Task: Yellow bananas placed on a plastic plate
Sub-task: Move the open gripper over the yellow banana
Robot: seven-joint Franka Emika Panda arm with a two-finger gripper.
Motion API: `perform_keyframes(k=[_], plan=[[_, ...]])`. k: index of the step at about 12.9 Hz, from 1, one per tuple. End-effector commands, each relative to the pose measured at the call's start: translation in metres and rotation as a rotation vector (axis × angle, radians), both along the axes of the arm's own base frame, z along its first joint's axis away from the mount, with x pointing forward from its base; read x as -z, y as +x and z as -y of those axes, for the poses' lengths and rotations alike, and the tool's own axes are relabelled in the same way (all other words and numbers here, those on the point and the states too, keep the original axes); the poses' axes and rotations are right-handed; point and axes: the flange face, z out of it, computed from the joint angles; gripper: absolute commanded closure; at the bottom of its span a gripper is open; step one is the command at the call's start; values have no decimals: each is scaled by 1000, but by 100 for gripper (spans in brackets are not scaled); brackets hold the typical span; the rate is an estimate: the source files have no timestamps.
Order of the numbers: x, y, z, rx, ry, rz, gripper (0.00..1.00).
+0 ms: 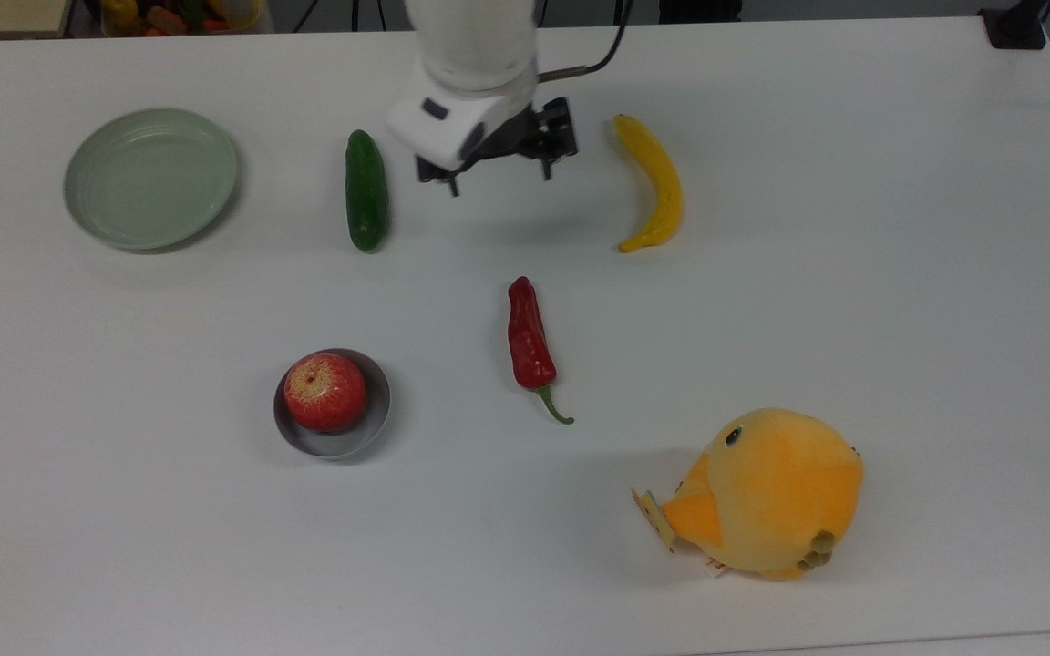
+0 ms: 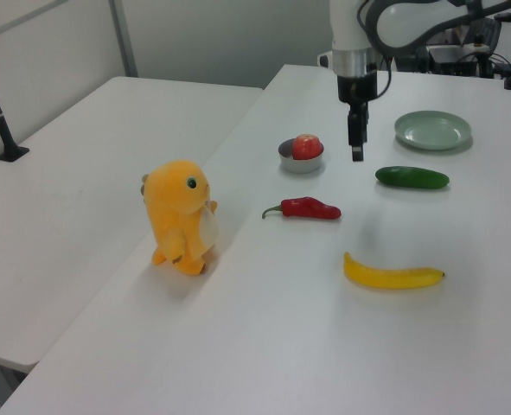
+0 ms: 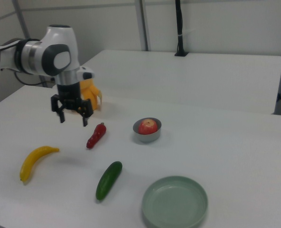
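Gripper [image 1: 498, 180] hangs empty with fingers spread wide, above the table just beside the banana [image 1: 653, 182]. Banana looks light, stiff, slick; grab mid-curve, across its width.

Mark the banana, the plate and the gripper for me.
banana [image 1: 659, 182], top view, middle of its curved body.
plate [image 1: 150, 177], top view, bare centre of the dish.
gripper [image 1: 498, 180], top view, midway between its open fingertips.

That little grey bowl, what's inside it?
A red apple sits inside the grey bowl, filling most of it. The bowl's floor beneath the apple is covered, so whether anything else lies under it cannot be seen.
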Motion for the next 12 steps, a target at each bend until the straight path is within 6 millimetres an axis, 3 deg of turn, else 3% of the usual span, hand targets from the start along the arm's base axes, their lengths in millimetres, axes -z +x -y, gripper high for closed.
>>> perform_keyframes(k=[1, 6, 12], plan=[[11, -54, -57, -85, -7, -81, 0], [48, -92, -119, -156, -34, -157, 0], [92, -115, -158, -151, -22, -110, 0]])
